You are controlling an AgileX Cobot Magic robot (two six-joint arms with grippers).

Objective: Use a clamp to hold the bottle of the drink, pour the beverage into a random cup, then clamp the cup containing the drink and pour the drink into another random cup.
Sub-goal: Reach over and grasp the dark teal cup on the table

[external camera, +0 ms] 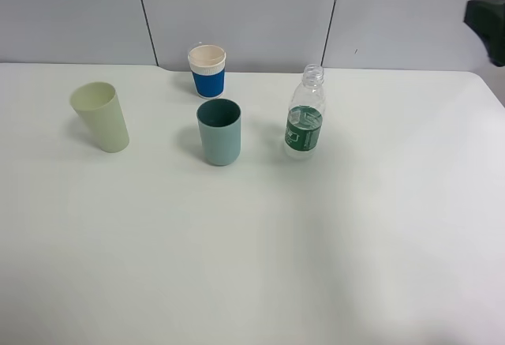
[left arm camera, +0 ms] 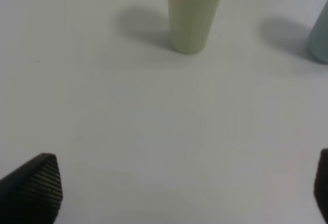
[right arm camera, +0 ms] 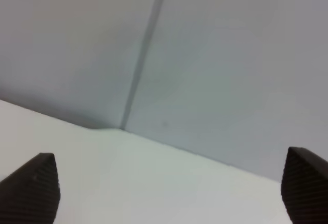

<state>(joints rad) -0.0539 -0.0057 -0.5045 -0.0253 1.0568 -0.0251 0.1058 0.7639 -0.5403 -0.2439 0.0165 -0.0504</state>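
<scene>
The bottle [external camera: 304, 116] stood straight up near the far edge of the tabletop [external camera: 379, 242], closer to the right tool [right arm camera: 166, 190] than the left tool [left arm camera: 177, 190]. Both tools were wide open and held nothing.

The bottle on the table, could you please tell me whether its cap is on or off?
Off: the bottle stands upright, its threaded neck bare and open at the top.
</scene>
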